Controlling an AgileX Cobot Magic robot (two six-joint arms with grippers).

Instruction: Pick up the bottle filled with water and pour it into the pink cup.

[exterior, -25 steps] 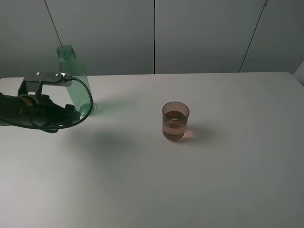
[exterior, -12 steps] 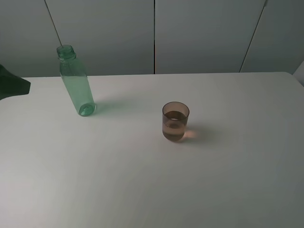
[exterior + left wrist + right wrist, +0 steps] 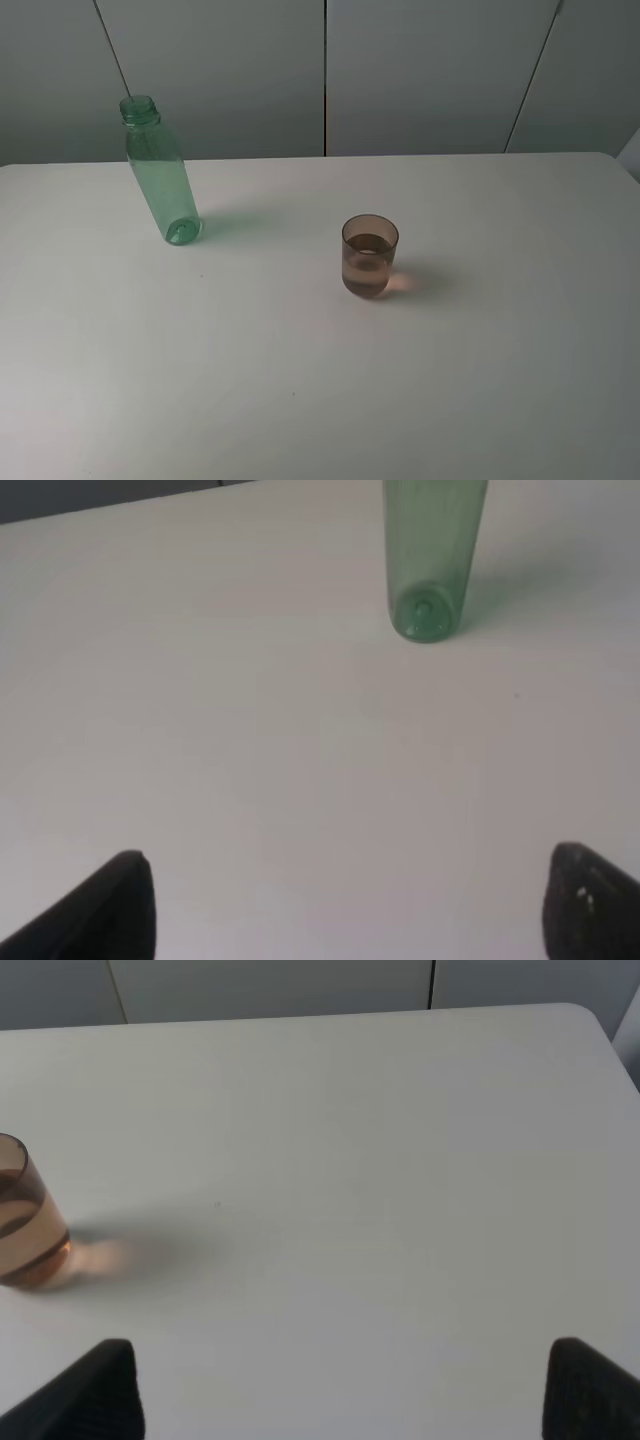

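The green transparent bottle [image 3: 160, 172] stands upright with no cap at the back left of the white table [image 3: 320, 400]. It looks empty. The pink cup [image 3: 370, 255] stands near the middle, holding liquid to about half its height. Neither arm shows in the exterior high view. In the left wrist view the bottle's lower part [image 3: 432, 555] stands far ahead of my left gripper [image 3: 350, 900], whose two dark fingertips are wide apart and empty. In the right wrist view the pink cup [image 3: 25, 1215] sits at the frame's edge, well ahead of my open, empty right gripper [image 3: 345, 1385].
Grey wall panels [image 3: 420, 70] rise behind the table's far edge. The table's rounded back right corner [image 3: 585, 1015] shows in the right wrist view.
My left arm, which was beside the bottle a second ago, has drawn back to the left and out of the exterior high view. The bottle and the cup have stayed put.
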